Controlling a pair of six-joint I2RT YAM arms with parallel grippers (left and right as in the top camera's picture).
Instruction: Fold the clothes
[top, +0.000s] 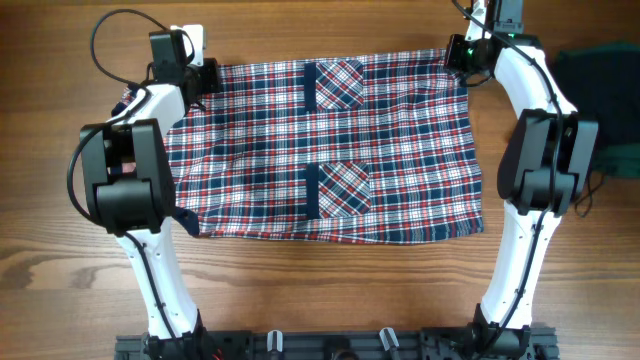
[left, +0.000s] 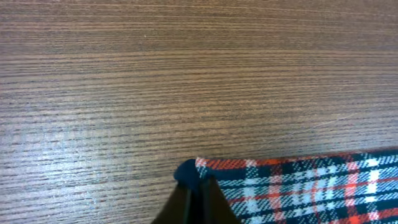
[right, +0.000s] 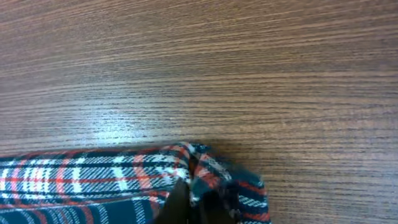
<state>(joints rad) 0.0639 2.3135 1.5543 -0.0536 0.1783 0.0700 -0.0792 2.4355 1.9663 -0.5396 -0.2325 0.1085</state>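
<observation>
We have white links and bulky black joints on left arm (top: 160, 265) and right arm (top: 520, 260); a black cable (top: 94, 40) loops at eleven o'clock.

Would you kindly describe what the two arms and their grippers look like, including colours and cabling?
Both the left arm and right arm have slim white links joined by bulky black joint housings. A black cable loops off the left wrist, and a small green light glows by the right wrist. The left gripper and right gripper are black, with dark tapered fingers.
</observation>
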